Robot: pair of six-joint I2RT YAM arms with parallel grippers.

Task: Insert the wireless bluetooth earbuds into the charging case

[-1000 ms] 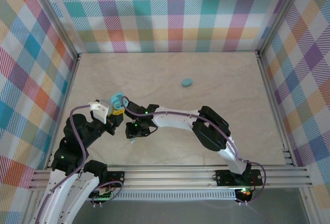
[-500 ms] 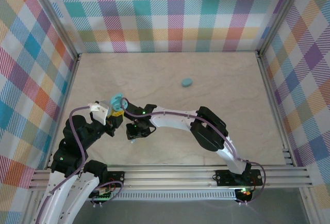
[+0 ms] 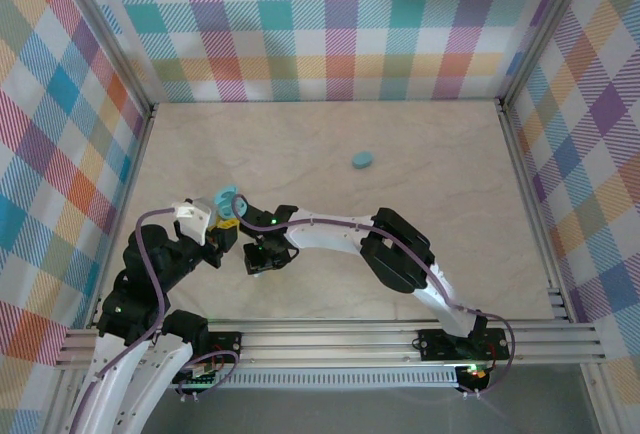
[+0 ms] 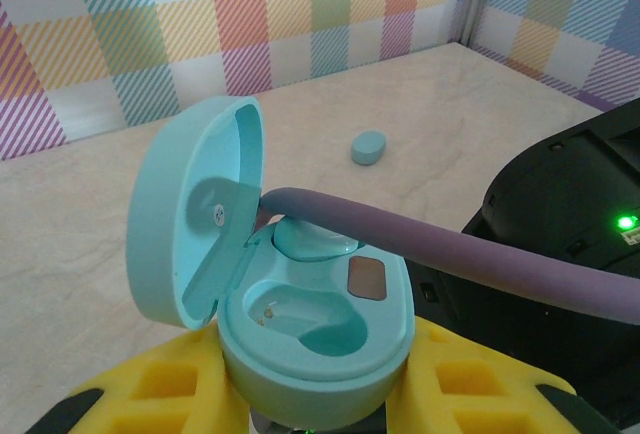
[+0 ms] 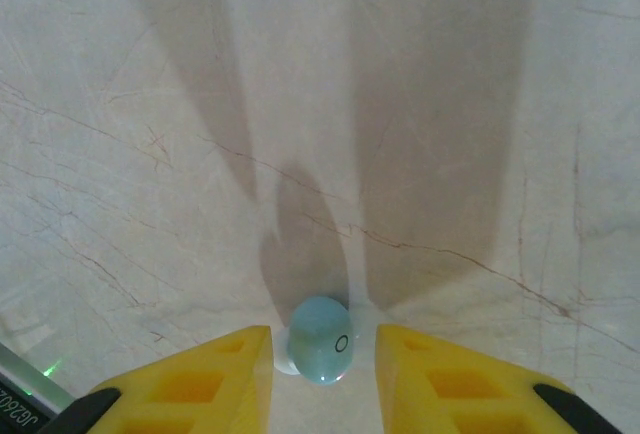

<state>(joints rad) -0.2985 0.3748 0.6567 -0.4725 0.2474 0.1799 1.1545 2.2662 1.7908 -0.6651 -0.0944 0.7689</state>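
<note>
The step in hand looks like picking up an earbud for seating. The left tool [image 4: 315, 399] is clamped on the base of a light-blue oval plastic charging case [image 4: 315, 329] and holds it above the pale marbled surface [image 4: 70, 234]. The case's hinged lid [image 4: 190, 219] is swung open. The far socket seems to hold one rounded light-blue piece [image 4: 310, 239], the near socket is empty, and a purple cable [image 4: 430, 254] crosses over the case. The right tool [image 5: 322, 332] points down at the surface close by, jaws partly apart and gripping nothing. A tiny light-blue plastic earbud [image 5: 320, 342] lies between its fingertips, clear of both. Next, I judge, the jaws should close squarely on that earbud, lift it and carry it to the empty socket, minding the cable. The earbud bears a small ring-like "O" mark, and a brown patch [image 4: 368, 276] inside the case is unreadable. A closed light-blue oval case [image 3: 362, 160] lies well apart.
</note>
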